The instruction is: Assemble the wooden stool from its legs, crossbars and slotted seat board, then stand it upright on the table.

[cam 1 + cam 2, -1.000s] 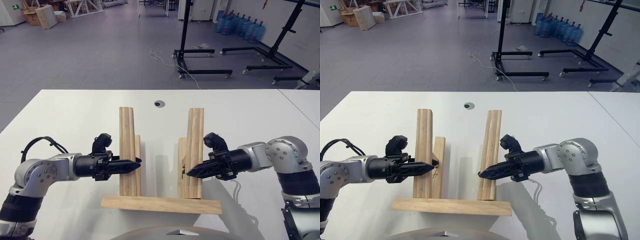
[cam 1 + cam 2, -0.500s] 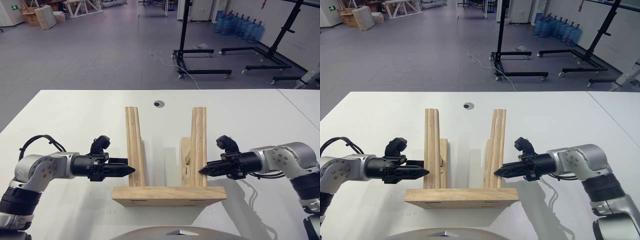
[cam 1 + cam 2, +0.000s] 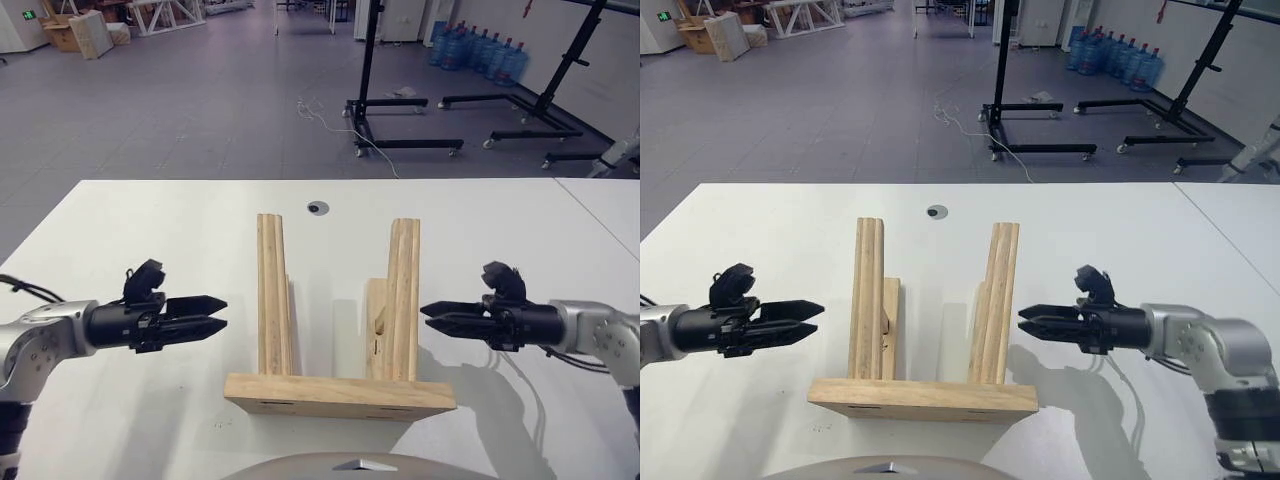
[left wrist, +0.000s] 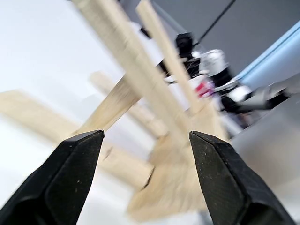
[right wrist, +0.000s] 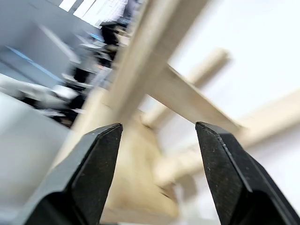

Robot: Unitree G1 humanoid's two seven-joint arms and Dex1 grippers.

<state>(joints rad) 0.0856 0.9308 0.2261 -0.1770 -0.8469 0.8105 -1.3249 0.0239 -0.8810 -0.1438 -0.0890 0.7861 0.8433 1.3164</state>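
The wooden stool (image 3: 338,330) lies on its side in the middle of the white table (image 3: 150,220). Its seat board (image 3: 340,396) stands on edge nearest me, and its legs (image 3: 271,292) point away toward the far side, joined by short crossbars (image 3: 376,322). My left gripper (image 3: 222,314) hovers open to the left of the stool, a short gap from the left leg. My right gripper (image 3: 425,312) hovers open to the right, just off the right leg (image 3: 404,296). Neither touches the wood. In the wrist views the legs (image 4: 140,61) (image 5: 154,56) show between the open fingers.
A small round hole (image 3: 318,208) sits in the table beyond the stool. The table's far edge (image 3: 300,181) meets open grey floor with black wheeled stands (image 3: 400,100) and water bottles (image 3: 480,50) behind. Bare table surface lies on both sides of the stool.
Both grippers let go of the stool's legs, opened and drew back outward, left one leftward, right one rightward. The stool straightened and now rests squarely on the table.
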